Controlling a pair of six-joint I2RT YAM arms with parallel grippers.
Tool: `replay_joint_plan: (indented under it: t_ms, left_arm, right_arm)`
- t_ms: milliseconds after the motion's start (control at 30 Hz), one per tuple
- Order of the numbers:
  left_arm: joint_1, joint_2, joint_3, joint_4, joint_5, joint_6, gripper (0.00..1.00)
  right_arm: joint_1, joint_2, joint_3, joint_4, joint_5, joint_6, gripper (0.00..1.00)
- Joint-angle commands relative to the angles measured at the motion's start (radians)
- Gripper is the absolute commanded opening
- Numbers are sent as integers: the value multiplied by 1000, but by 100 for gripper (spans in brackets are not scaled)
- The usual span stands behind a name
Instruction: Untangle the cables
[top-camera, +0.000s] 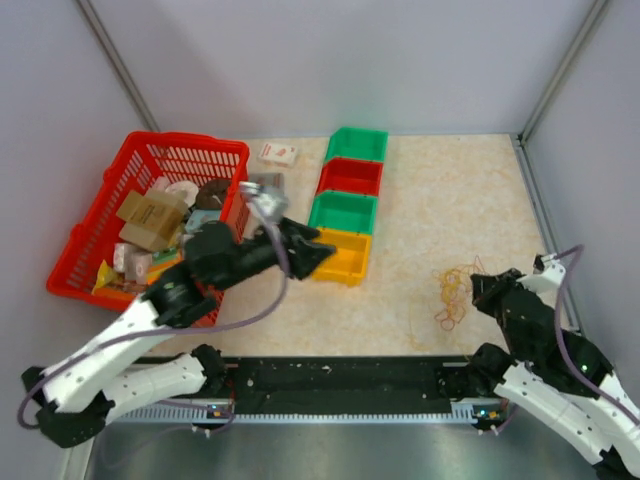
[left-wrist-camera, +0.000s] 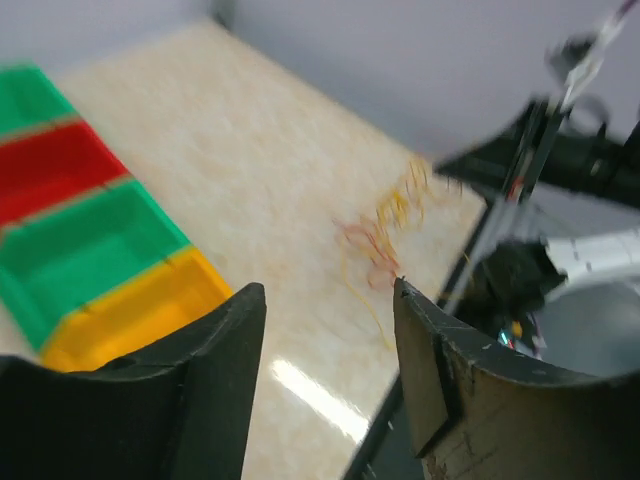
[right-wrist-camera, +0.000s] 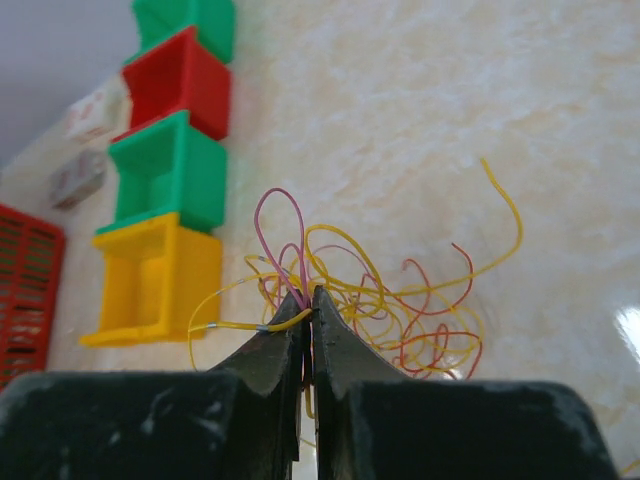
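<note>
The cables (top-camera: 453, 292) lie as a loose tangle of thin yellow, orange and red strands on the right of the table (top-camera: 430, 190), near its front edge. The right gripper (right-wrist-camera: 308, 305) has its fingers pinched tight on a couple of strands at the tangle's right side. The left gripper (left-wrist-camera: 330, 340), by the yellow bin (top-camera: 350, 262), stands with fingers apart and empty. The strands look very light, springy and slippery, so a pull may drag the whole clump; an outer loop or free end seems the best hold.
</note>
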Motion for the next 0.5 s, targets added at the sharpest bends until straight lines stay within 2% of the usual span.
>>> replay_joint_plan:
  t_ms: [0,67,133,167,200,233,333,467]
  left_arm:
    - [15,218,-185,277,373,-183,60]
    - [18,315,-231,414,446,-256,61]
    - [18,419,-273,601,595,-336,63]
    - [15,479,-280,677,638,-391,76]
    - [12,534,-283,738,664,-425,94]
    - [9,576,-282,761,674,-448,95]
    - [-11,663,-282,834,671,-484,93]
    - [-52,754,-231,782,608,-447,75]
  right_arm:
    - [-7,-96,66,229,-259,-311,0]
    - [-7,-95,85,248,-333,-322,0]
    - [-7,-86,99,278,-399,-326,0]
    - [-7,-83,105,295,-428,-329,0]
    - [-9,-81,109,306,-446,-330,0]
    - [-9,-80,113,315,-456,-328,0]
    - [-9,-78,119,334,-477,-328,0]
    - [-7,-75,111,358,-497,-322,0]
